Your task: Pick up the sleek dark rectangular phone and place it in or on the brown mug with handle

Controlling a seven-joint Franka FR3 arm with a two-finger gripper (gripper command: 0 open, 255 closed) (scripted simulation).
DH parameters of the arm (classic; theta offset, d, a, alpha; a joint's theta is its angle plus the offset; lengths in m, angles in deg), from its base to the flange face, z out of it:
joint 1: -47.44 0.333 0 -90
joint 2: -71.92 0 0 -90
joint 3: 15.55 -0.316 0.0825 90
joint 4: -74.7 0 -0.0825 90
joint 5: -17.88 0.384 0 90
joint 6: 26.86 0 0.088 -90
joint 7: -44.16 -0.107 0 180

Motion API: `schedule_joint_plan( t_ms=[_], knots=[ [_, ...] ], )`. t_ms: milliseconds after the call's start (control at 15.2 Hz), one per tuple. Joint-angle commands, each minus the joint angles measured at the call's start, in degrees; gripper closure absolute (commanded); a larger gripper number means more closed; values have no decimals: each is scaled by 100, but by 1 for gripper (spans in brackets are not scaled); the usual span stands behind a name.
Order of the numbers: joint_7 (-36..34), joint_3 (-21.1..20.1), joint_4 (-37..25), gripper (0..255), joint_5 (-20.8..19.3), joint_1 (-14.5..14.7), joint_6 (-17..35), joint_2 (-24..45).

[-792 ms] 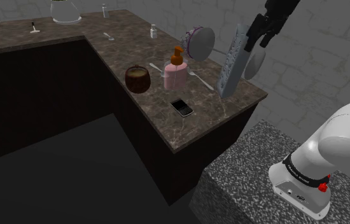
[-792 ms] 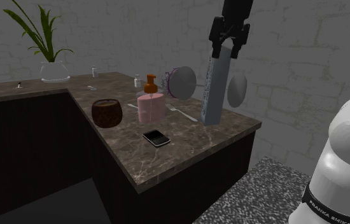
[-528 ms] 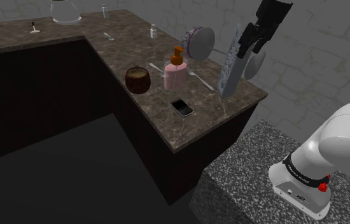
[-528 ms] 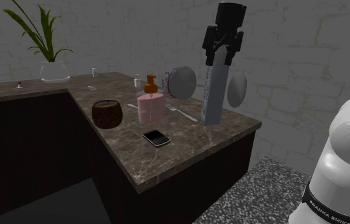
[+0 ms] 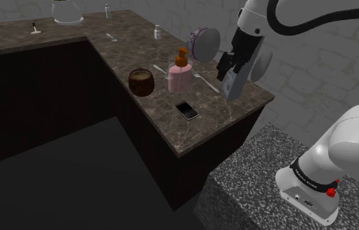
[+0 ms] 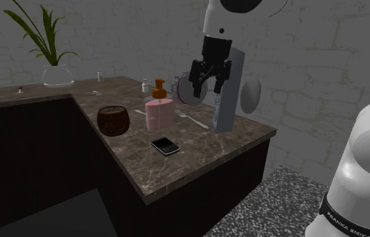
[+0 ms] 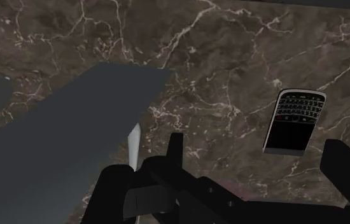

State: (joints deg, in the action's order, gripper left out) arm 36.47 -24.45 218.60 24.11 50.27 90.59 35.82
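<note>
Below and slightly ahead of the hand (image 7: 259, 167), the dark phone (image 7: 293, 121) lay flat on the marbled worktop (image 7: 231, 57), keypad end farther from the hand. The two black fingers (image 7: 175, 149) were spread wide with nothing between them. No finger touched the phone. This spread suited the step judged to be in hand, which was the approach to the pick. Open jaws are needed to straddle a thin, flat item from above.

The hand (image 5: 227, 73) hung above the worktop (image 5: 171, 134) and pointed downward, with the phone (image 5: 186, 110) lower and apart from it. A tall grey slab (image 6: 225, 101) stood upright just beside the hand (image 6: 204, 89), on the side away from the phone (image 6: 165, 145). The slab probably limits sideways clearance, so any descent should be directed away from it.

The brown mug (image 6: 113, 120) stood upright on the worktop with its mouth open upward, ready to receive the phone. It was farther from the hand than the phone. A pink soap dispenser (image 6: 158, 111) stood between the hand and the mug, so a carried phone would need to pass over or around the orange pump. Because the phone lay so low, the fingertips would probably have to reach almost to the surface to catch its edges.
</note>
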Motion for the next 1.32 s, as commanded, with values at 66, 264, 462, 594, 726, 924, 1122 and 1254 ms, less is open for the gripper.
schedule_joint_plan(
  t_ms=[66, 264, 462, 594, 726, 924, 1122, 1254],
  knots=[
    [-207, -287, 75, 0, 28, 75, 617, 457],
    [-416, -559, 110, 0, -17, 106, 1222, 963],
    [-676, -843, 69, 0, -155, 94, 1806, 1534],
    [-895, -1037, 0, 0, -322, 59, 2176, 1946],
    [-1165, -1228, -104, 0, -571, 7, 2522, 2382],
    [-1416, -1353, -182, 0, -842, -43, 2815, 2758],
    [-1537, -1380, -158, 0, -1010, -91, 3052, 2990],
    [-1630, -1394, -151, 0, -1141, -123, 3206, 3152]
  ],
)
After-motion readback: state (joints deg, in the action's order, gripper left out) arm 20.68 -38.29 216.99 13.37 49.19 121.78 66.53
